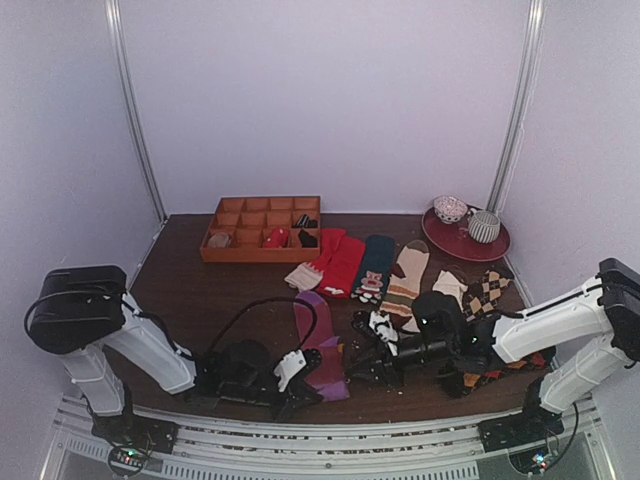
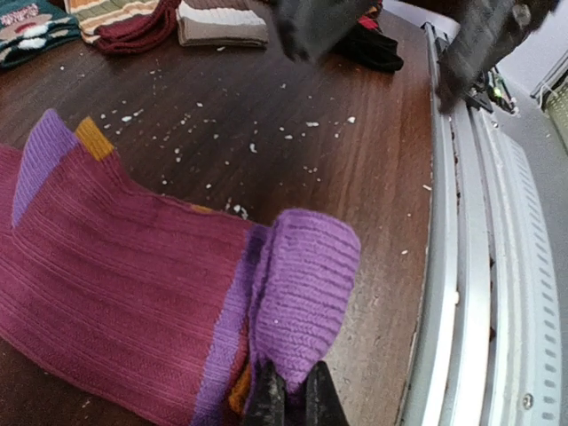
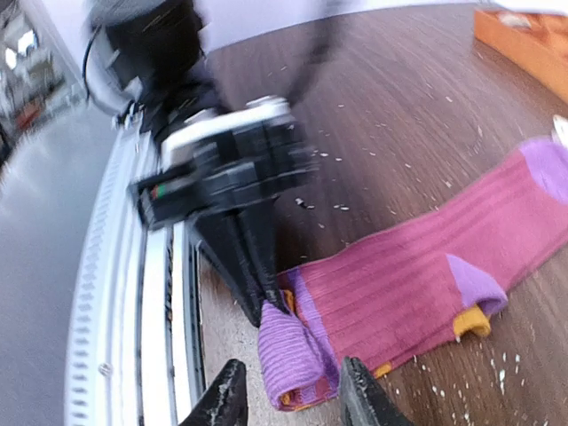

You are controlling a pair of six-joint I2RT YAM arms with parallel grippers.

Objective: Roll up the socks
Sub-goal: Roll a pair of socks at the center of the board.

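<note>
A long purple-magenta sock (image 1: 318,340) lies flat near the table's front edge, its magenta body (image 2: 115,302) stretching away from a folded-over purple end (image 2: 306,284). My left gripper (image 2: 295,401) is shut on that purple fold, pinching it at the near rim; the right wrist view shows the left gripper (image 3: 271,288) from the other side. My right gripper (image 3: 293,399) stands open, in the air above and to the right of the purple fold (image 3: 288,355). An orange patch (image 3: 470,321) shows at the sock's heel.
More socks lie in a row behind: red (image 1: 340,262), dark teal (image 1: 375,265), beige striped (image 1: 405,280) and argyle (image 1: 490,290). An orange compartment tray (image 1: 262,228) sits at the back, a red plate (image 1: 465,243) with bowls back right. The metal rail (image 2: 470,266) borders the near edge.
</note>
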